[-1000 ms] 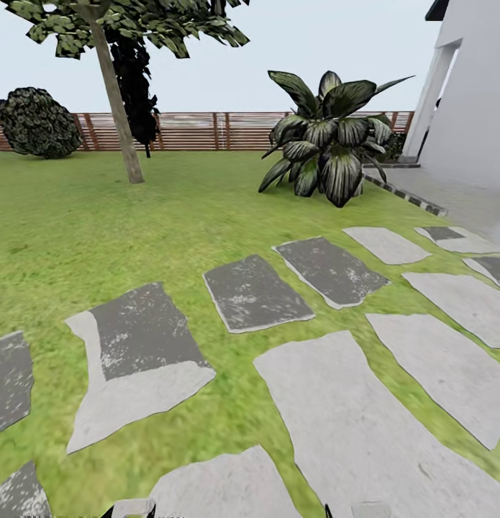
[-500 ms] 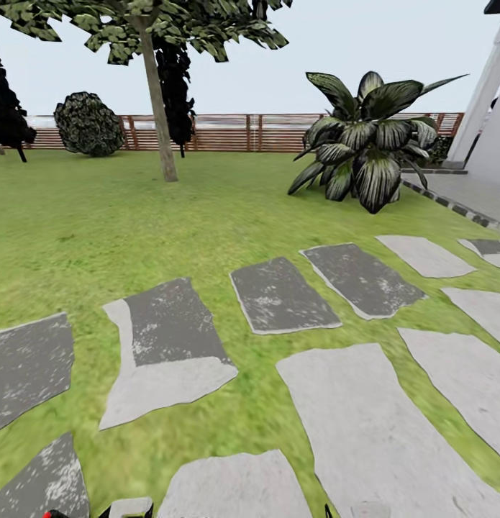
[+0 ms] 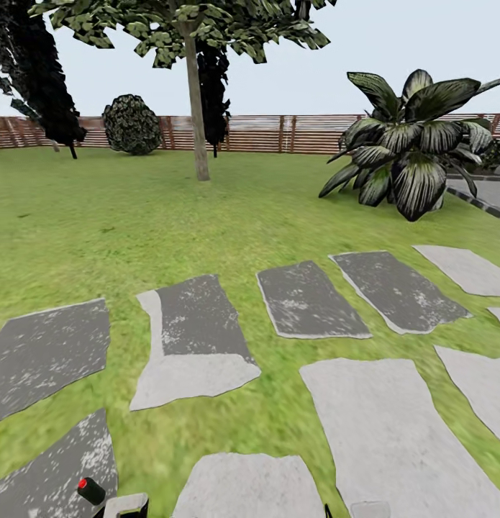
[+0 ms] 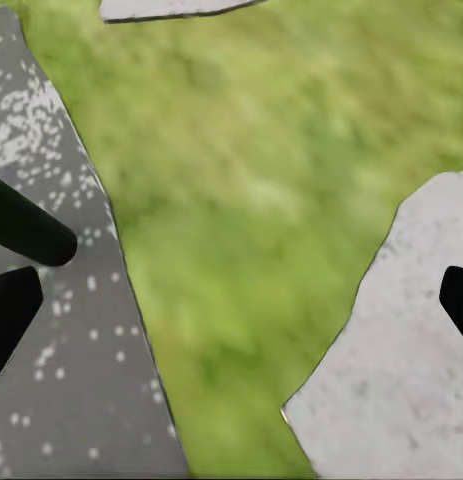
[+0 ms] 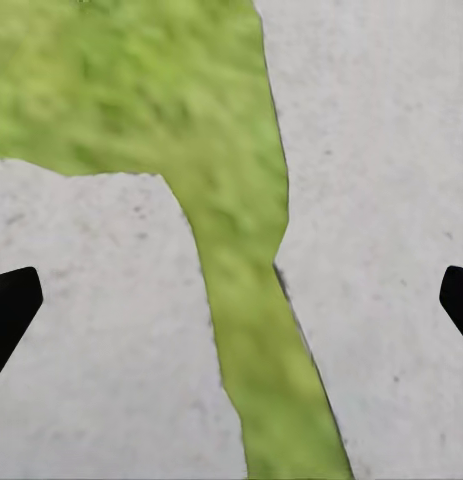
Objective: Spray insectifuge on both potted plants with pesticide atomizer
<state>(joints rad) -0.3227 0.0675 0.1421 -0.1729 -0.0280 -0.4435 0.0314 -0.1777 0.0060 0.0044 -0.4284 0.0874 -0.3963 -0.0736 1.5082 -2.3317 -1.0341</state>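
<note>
Both the left gripper (image 4: 231, 290) and right gripper (image 5: 231, 300) are hanging spread apart, empty, over speckled irregular stepping stones (image 3: 196, 338) and mottled lawn (image 3: 98, 216), slatted fence (image 3: 293, 133) lying far ahead.

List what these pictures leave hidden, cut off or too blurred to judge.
- Left claw, left wrist view: only dark fingertips and a dark green rounded cylinder enter at the frame edges; open, nothing between them.
- Right claw, right wrist view: the same, tips at the frame edges.
- Big striped plant, head view: its base is covered by its own leaves, right side cut by the frame.
- Red-tipped part, head view: small, just above the bottom edge, unidentifiable.
</note>
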